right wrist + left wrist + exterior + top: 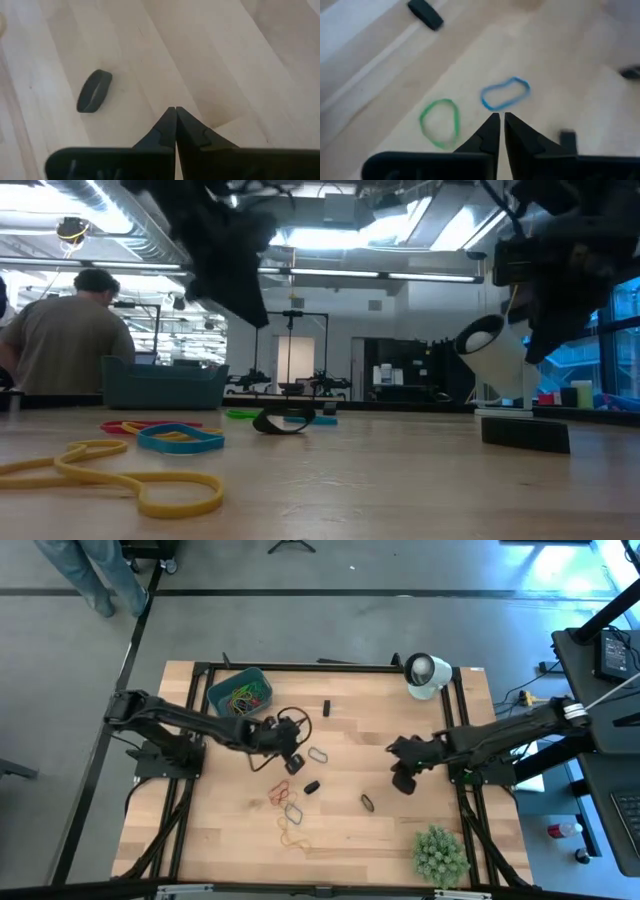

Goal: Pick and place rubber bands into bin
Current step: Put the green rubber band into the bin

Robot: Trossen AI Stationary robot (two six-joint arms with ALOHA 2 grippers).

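The teal bin point(240, 690) stands at the far left of the table and holds several rubber bands. More rubber bands lie flat on the wood: a blue one point(505, 93), a green one point(440, 122), red point(283, 790) and yellow point(293, 835) ones, and a black one point(94, 91). My left gripper point(500, 117) hovers just short of the blue and green bands, slanting down. Its fingers are shut to a thin slit with nothing between them. My right gripper point(175, 110) hangs shut over bare wood at the right, the black band off to one side of it.
A white cup-like object point(425, 675) lies at the far right. A spiky green plant ball point(440, 852) sits at the near right corner. Small black pieces point(325, 706) lie on the wood. A person point(70, 330) stands beyond the table's far left.
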